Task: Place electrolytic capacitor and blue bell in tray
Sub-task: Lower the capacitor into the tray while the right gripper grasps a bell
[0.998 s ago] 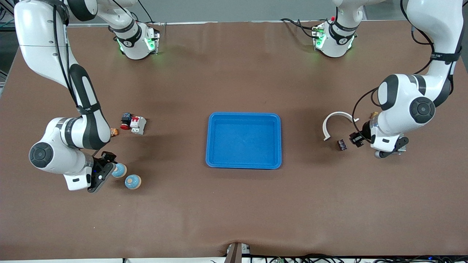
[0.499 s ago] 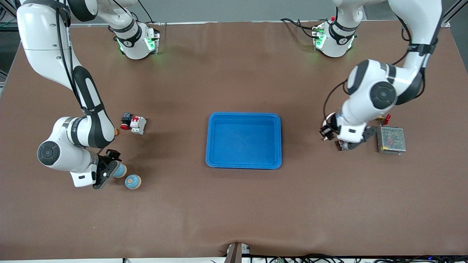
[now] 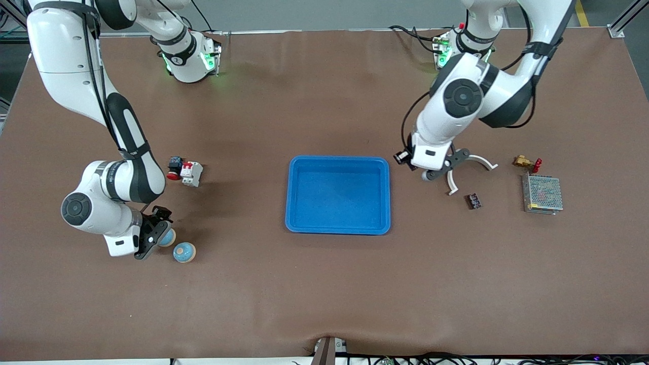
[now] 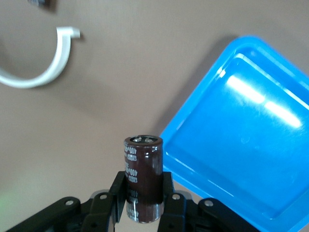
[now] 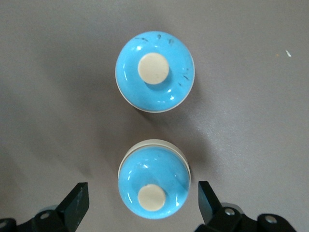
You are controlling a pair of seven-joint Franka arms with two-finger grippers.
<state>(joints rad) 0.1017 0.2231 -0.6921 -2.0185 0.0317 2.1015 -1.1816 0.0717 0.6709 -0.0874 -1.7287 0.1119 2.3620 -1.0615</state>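
Two blue bells on brown table (image 5: pixel 58 72): one bell (image 5: pixel 153 183) between wide-open right pincer (image 5: pixel 144 203) fingers, other bell (image 5: pixel 154 71) just beside.

In the front view the left gripper (image 3: pixel 405 158) sat tucked under its own white wrist, so the capacitor (image 4: pixel 143 178) it clamped could not be seen there. The left wrist view cut the tray (image 4: pixel 203 125) off at the right and bottom edges and the white curved piece (image 4: pixel 46 72) at the left edge. A bell (image 3: pixel 166 237) was half covered by the right gripper (image 3: pixel 152 238) in the front view. The small dark part (image 3: pixel 474 201) and the brass fitting (image 3: pixel 525 162) at the right were too small to identify.
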